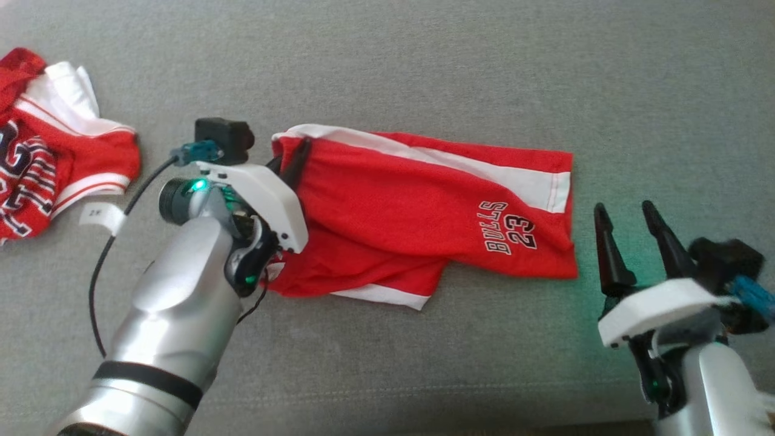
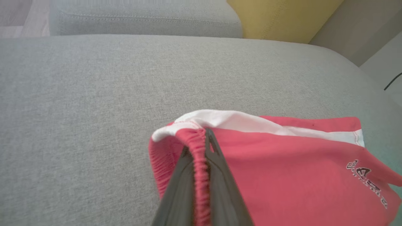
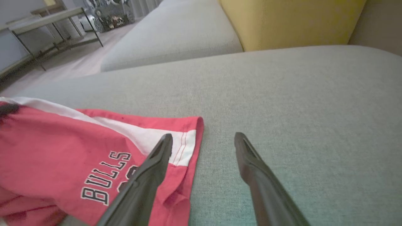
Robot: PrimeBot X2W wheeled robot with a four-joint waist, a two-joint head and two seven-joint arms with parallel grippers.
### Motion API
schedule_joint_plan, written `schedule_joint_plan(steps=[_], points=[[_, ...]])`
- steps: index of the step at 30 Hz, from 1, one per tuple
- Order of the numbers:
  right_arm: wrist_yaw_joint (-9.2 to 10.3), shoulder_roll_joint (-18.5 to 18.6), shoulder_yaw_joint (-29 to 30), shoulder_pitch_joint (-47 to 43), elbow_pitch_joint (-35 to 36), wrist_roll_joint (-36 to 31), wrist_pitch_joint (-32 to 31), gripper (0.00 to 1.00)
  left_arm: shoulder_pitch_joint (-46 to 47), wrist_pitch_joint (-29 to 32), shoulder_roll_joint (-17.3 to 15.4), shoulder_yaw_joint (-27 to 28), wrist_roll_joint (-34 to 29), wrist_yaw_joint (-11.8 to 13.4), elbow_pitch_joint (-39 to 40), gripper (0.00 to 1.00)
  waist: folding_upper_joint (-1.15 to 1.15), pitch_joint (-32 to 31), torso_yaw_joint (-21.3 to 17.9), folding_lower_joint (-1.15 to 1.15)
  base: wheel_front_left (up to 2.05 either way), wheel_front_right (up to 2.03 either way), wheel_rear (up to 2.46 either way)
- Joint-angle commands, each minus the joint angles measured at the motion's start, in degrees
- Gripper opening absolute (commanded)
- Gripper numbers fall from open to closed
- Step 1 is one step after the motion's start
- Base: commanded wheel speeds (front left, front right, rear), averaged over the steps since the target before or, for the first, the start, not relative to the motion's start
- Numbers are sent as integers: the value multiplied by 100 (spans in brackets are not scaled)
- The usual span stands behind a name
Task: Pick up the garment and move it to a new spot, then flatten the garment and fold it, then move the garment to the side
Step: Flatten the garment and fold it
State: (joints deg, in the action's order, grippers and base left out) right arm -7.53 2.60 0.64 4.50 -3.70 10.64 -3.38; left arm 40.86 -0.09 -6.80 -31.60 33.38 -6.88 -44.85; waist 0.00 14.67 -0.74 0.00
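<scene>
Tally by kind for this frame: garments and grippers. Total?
red shorts: 1
red-and-white jersey: 1
grippers: 2 (left gripper shut on the shorts' waistband, right gripper open)
Total: 4

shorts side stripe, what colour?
White: the side stripe runs along the red shorts. Shows best in the head view.
</scene>
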Motion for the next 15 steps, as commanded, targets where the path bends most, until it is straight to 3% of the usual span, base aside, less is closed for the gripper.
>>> schedule_joint_plan(steps=[1, 8, 15], points=[[4, 28, -101, 317, 83, -80, -105, 100, 232, -116, -178, 105, -79, -1, 232, 0, 0, 33, 43, 0, 0, 0, 0], [4, 28, -150, 899, -671, -261, -635, 100, 8, -379, -109, -122, -244, 29, 611, 0, 0, 218, 314, 0, 0, 0, 0], [4, 28, -233, 1404, -1409, -255, -729, 100, -74, -397, -125, -253, -303, 64, 871, 0, 0, 336, 468, 0, 0, 0, 0]])
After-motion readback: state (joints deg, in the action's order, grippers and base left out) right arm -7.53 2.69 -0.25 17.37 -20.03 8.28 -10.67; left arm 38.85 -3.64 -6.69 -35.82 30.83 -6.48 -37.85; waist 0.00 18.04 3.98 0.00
